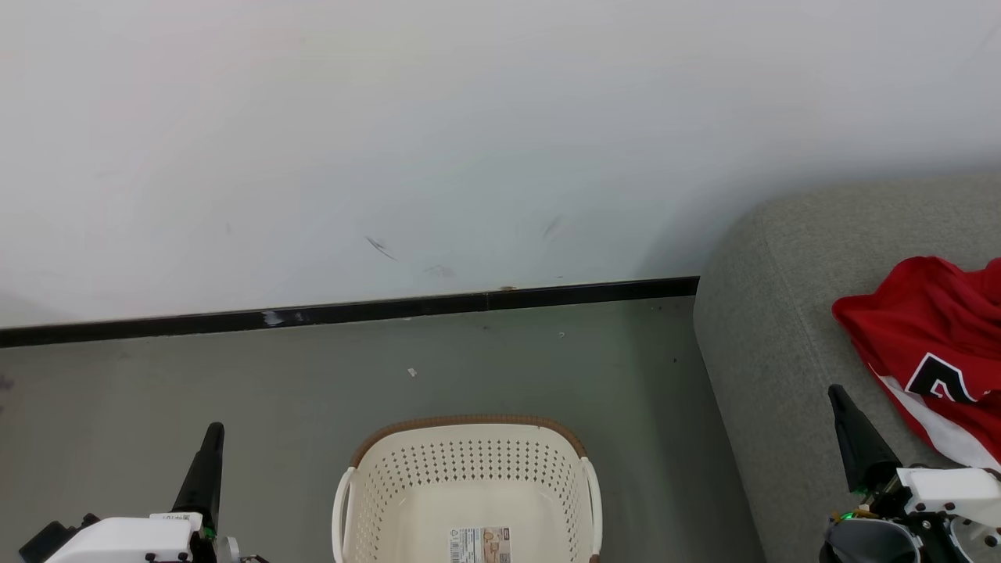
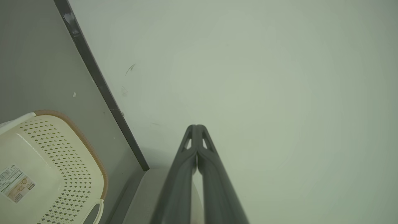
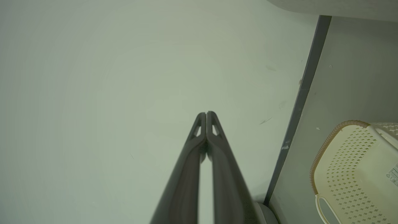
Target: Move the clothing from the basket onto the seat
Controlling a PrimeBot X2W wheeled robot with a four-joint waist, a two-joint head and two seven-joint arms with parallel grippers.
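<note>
Red clothing (image 1: 931, 328) lies on the sofa (image 1: 774, 328) at the frame's right and the basket (image 1: 469, 461) at bottom centre looks empty, so, with left end effector (image 2: 196, 127) and right end effector (image 3: 206, 113) pressed together on nothing, we should check its hidden near end.

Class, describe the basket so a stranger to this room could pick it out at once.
Below the white wall and its black skirting lies a grey floor, left of the grey sofa. The basket stands there: cream, perforated, brown-rimmed, holding only a label, while the red clothing lies on the sofa.
</note>
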